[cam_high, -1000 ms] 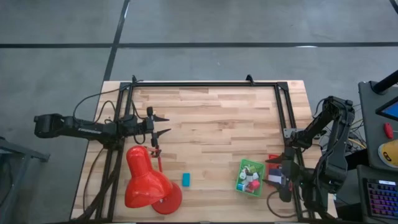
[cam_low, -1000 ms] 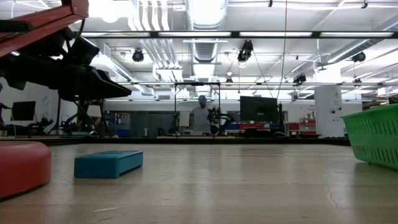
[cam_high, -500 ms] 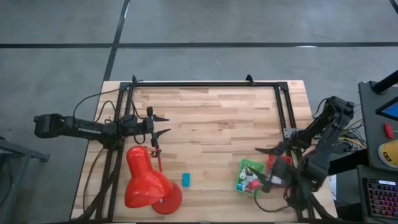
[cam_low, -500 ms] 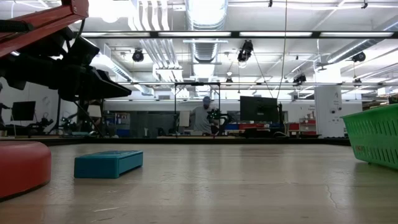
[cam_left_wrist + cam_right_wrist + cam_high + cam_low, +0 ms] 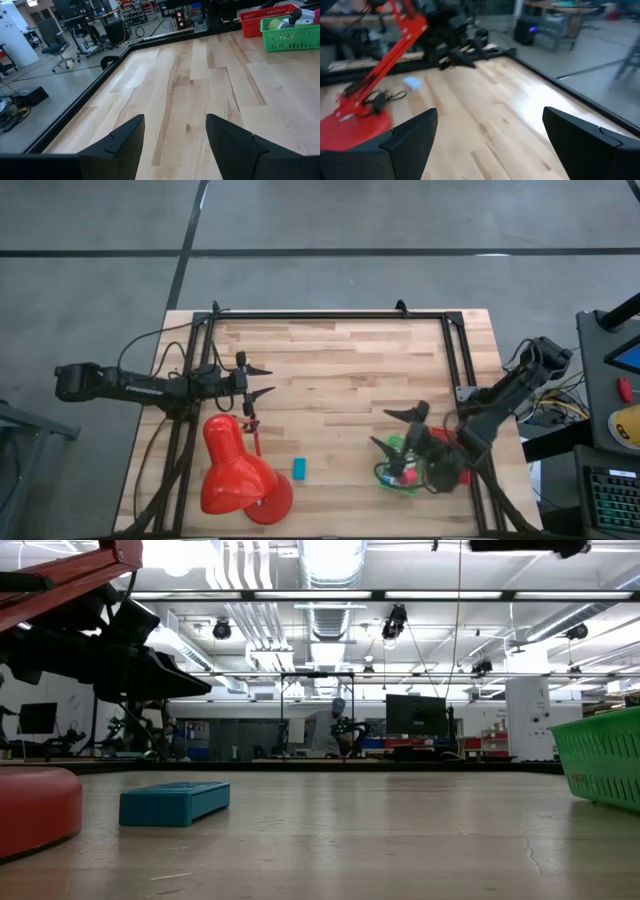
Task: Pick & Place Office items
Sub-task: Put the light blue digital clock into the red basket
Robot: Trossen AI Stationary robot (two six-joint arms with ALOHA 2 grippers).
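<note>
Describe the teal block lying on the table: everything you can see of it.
The teal block is a small flat rectangular piece, eraser-like, with a plain matte surface. It lies flat on the bare wooden table, alone, right of the red desk lamp's base and well left of the green tray. In the low view it rests level, beside the lamp base but apart from it. No gripper touches it.

Even bright overhead light, glaring ceiling lamps in the low view, soft short shadows on the wooden table, right wrist view smeared with blur, red lamp hazy
</note>
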